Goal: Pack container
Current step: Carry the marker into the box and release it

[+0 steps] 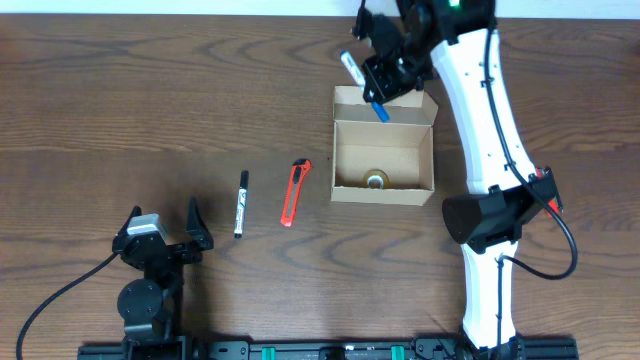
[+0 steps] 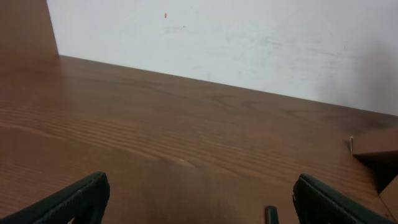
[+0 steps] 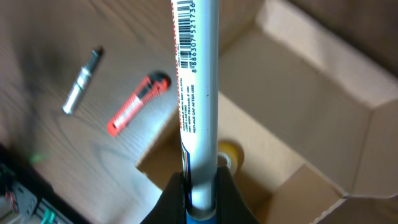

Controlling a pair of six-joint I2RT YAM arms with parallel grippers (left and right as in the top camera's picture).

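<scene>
Overhead, your right gripper (image 1: pixel 385 80) was clamped on a marker (image 1: pixel 351 68) above the container (image 1: pixel 384 196), which sat right of centre on the table (image 1: pixel 120 110).
Left wrist: your left gripper (image 2: pixel 199 205) stood wide apart over the table. Right wrist: the marker hung over the open container, a tape roll (image 3: pixel 228 152) inside.

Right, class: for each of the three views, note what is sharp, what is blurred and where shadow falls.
Overhead: evenly lit and sharp, only faint shadow round the box. Left wrist: the fingers blur at the bottom edge; grey shadow dims the wall at right. Right wrist: the held marker is crisp, barcode legible; the cutter beyond looks soft.
</scene>
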